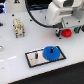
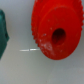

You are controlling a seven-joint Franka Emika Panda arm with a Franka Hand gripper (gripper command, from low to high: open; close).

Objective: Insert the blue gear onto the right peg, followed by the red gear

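The blue gear [image 1: 50,52] lies flat on the right half of the grey plate with the black border [image 1: 33,52]. It covers the spot of the right peg, whose dark top shows through its hub hole. The twin pin [image 1: 36,56] stands free on the plate's left half. The red gear [image 1: 67,33] lies on the white table at the exterior view's right. It fills the wrist view [image 2: 47,25], hub hole showing. My gripper [image 1: 63,30] is right at the red gear. Only one fingertip shows, so I cannot tell whether it is open or shut.
A green fingertip of my gripper is just beside the red gear, and its edge shows in the wrist view [image 2: 2,35]. A white and beige block [image 1: 19,27] stands at the exterior view's left. A black cable [image 1: 33,19] loops down from the arm.
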